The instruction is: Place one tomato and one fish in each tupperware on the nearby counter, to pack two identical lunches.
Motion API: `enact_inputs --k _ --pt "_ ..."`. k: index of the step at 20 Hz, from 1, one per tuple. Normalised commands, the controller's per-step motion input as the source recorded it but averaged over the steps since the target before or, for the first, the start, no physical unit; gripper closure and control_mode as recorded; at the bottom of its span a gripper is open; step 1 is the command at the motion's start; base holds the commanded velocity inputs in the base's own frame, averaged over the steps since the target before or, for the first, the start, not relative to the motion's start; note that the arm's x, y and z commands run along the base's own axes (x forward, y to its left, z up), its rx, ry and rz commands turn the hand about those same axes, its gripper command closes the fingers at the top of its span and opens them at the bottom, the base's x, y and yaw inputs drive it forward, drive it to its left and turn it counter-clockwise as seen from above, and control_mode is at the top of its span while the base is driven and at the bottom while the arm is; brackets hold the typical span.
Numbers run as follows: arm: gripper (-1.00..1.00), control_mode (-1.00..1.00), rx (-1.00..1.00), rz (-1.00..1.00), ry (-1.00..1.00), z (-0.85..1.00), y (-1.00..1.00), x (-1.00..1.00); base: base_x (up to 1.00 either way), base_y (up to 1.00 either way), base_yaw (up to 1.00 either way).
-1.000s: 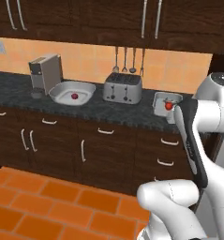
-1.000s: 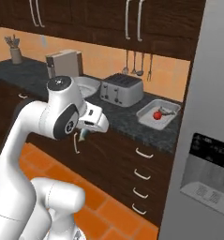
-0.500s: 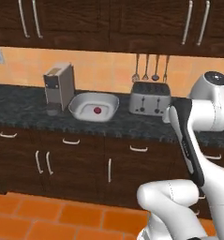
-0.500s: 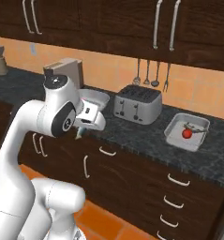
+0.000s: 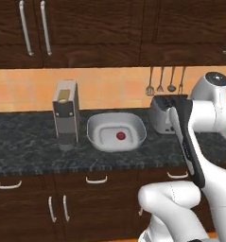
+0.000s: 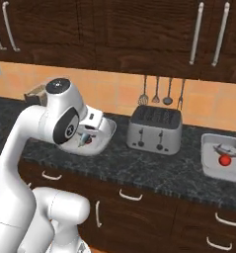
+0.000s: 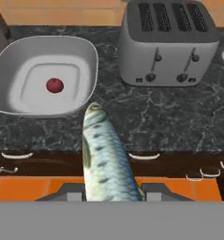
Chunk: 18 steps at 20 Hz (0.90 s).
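My gripper (image 7: 111, 193) is shut on a silver-grey fish (image 7: 103, 154), which points toward the counter (image 7: 174, 117). The gripper hangs in front of the counter edge, short of a white tupperware (image 7: 80, 51) that holds one red tomato (image 7: 55, 85). From the right base camera, the gripper (image 6: 85, 137) with the fish (image 6: 82, 142) overlaps that tupperware (image 6: 105, 133). A second tupperware (image 6: 208, 163) at the far right holds a tomato (image 6: 225, 160) and a fish (image 6: 223, 149). In the left base view the first tupperware (image 5: 96, 127) and its tomato (image 5: 120, 135) lie mid-counter.
A silver toaster (image 6: 155, 129) stands between the two tupperwares, with utensils (image 6: 156, 94) hanging on the wall behind it. Left of the first tupperware is a coffee machine (image 5: 65, 113). Dark drawers with silver handles (image 5: 96, 179) run under the counter (image 5: 29, 151).
The whole scene has slid to the right in both base views, so the base has driven left along the counter. The fish stays in the shut gripper.
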Motion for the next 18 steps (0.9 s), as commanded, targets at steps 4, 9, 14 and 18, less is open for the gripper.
enact_inputs --k 4,9,14,18 --pt "1.0 1.0 0.0 0.0 0.0 0.0 0.0 0.0 0.93 0.99 -0.28" --pt "1.0 -1.0 0.0 -0.13 -0.01 -0.49 0.8 0.65 0.14 0.2 -0.04" --pt "1.0 -1.0 0.1 -0.04 0.1 -0.99 0.29 0.63 0.0 0.0 0.0" --pt "1.0 -1.0 0.32 -0.01 0.14 -1.0 -0.15 0.74 0.0 0.0 0.0"
